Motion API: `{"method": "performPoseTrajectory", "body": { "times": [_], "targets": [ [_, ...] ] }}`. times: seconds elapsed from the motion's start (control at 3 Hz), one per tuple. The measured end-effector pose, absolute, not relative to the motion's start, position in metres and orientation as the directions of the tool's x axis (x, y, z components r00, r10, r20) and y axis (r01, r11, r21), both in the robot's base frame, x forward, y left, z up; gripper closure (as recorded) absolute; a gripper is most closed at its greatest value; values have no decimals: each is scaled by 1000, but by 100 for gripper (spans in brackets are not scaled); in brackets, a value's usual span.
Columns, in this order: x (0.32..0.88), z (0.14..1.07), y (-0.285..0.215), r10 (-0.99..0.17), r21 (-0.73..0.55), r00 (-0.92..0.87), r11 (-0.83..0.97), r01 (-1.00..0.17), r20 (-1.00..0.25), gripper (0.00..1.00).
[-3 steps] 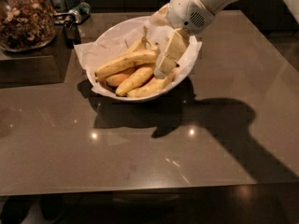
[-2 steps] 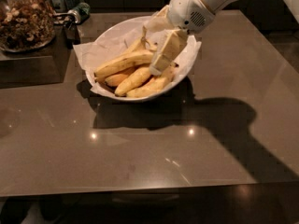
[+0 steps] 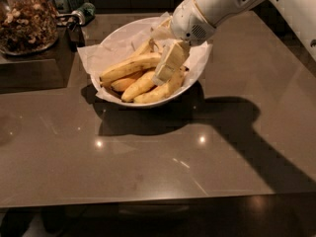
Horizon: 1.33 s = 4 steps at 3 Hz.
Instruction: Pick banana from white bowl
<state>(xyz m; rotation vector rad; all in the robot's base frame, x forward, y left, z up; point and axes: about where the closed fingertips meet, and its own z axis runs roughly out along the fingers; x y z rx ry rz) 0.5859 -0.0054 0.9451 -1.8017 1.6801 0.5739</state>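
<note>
Since a second ago the gripper (image 3: 169, 63) has slid a little to the left and sunk lower into the bowl; the fruit lies as it did. The gripper's cream-coloured tip now slants down and to the left over the heap, its lower end right at the bananas near the middle of the bowl. From where I stand I cannot tell how far it is open, nor whether it has hold of anything.

The long, slender, curved yellow banana with brownish streaks (image 3: 131, 67) lies topmost in the heap, running from the left of the bowl up toward the gripper, its right end just beside the gripper. Below it lie shorter, plumper yellow bananas (image 3: 140, 85), packed against one another.

All of them rest in the large round glossy white bowl (image 3: 113, 41), which sits in the upper middle of the frame. Crinkled white paper (image 3: 86, 58) lines it and sticks out past the rim on the left.

The thick white robot arm (image 3: 222, 4) comes in from the upper right corner and throws a broad dark shadow (image 3: 222, 117) across the glossy brown tabletop (image 3: 148, 167). A glass jar of nuts (image 3: 22, 21) stands in the upper left corner, well apart from the bowl.
</note>
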Motion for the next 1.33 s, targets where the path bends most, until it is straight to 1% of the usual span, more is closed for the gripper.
{"method": "performPoseTrajectory", "body": {
  "times": [0.33, 0.67, 1.0, 1.33],
  "targets": [
    [593, 936, -2, -726, -133, 98, -9, -991, -681, 14],
    [594, 925, -5, -725, -118, 74, 10, -993, -685, 20],
    [593, 914, -9, -726, -96, 44, 31, -995, -686, 22],
    [591, 909, -12, -727, -86, 27, 44, -995, -686, 36]
  ]
}}
